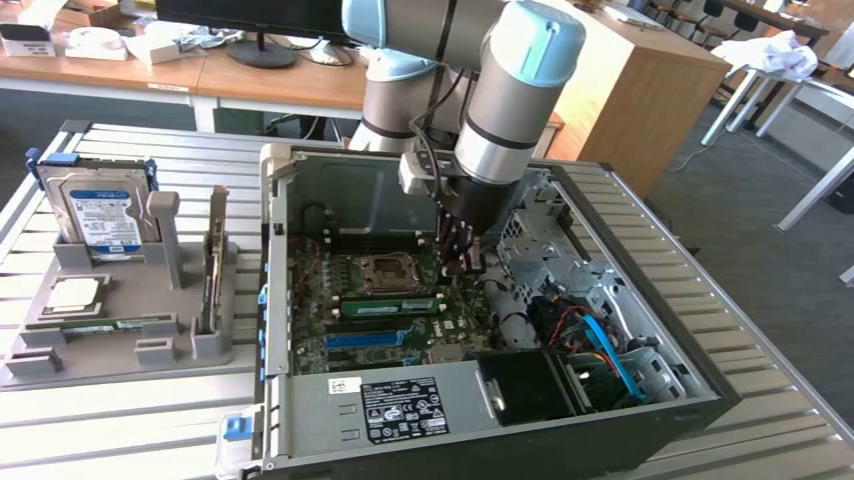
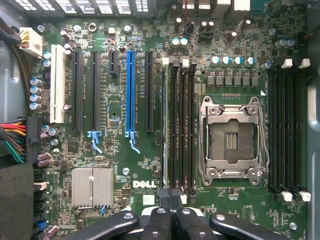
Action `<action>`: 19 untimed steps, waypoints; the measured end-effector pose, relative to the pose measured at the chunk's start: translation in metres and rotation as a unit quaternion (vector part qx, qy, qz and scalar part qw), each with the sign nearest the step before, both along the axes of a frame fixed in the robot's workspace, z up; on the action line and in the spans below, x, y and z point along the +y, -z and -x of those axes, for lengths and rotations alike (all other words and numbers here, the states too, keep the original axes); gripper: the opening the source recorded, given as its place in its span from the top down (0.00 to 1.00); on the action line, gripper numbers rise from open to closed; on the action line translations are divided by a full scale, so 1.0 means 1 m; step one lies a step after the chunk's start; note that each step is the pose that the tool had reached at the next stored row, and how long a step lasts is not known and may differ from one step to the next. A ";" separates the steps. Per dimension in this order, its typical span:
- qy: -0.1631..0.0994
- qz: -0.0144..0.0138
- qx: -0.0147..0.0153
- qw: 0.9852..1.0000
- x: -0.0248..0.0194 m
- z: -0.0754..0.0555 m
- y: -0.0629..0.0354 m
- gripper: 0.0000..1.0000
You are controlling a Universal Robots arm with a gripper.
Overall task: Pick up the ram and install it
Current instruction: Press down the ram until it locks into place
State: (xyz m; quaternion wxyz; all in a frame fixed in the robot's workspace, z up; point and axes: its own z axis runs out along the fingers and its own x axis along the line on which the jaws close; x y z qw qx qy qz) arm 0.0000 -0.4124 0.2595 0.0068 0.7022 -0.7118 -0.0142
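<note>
A long green ram stands on edge in a slot of the motherboard, between the processor socket and the blue slot. From the wrist it is a thin pale line along the outermost of the black memory slots. My gripper reaches down into the open computer case, just above one end of that slot bank. Its fingers are shut together with nothing between them, their tips over the slots' end clips. Whether they touch the ram I cannot tell.
The case walls enclose the motherboard; cables and a drive cage lie on the exterior view's right. On the exterior view's left, a grey holder tray carries a hard drive, a square processor and another green stick.
</note>
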 end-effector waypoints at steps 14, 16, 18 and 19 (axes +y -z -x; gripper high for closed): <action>0.000 0.000 0.000 1.000 0.0000 0.000 0.0091 0.90; 0.000 0.000 0.000 1.000 0.0000 0.000 0.0092 0.90; 0.000 0.000 0.000 1.000 0.0000 -0.001 0.0092 0.90; 0.000 0.000 0.000 1.000 0.0000 -0.002 0.0092 0.90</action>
